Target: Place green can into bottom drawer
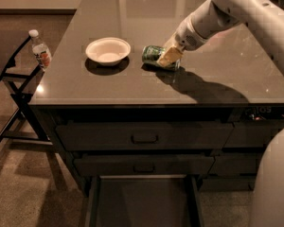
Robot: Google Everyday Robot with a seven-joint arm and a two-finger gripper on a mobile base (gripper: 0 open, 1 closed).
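The green can (153, 53) lies on its side on the dark countertop (132, 13), just right of a white bowl. My gripper (169, 56) comes down from the upper right on the white arm and sits at the can's right end, covering it. The can rests on the counter. The bottom drawer (142, 202) is pulled open below the front of the cabinet, lowest of the left stack, and its flat inside shows nothing in it.
A white bowl (108, 50) stands left of the can. A clear water bottle (40, 51) rests on a black folding frame (14, 79) left of the cabinet. Two shut drawers (144, 137) sit above the open one. My white body (274, 183) fills the lower right.
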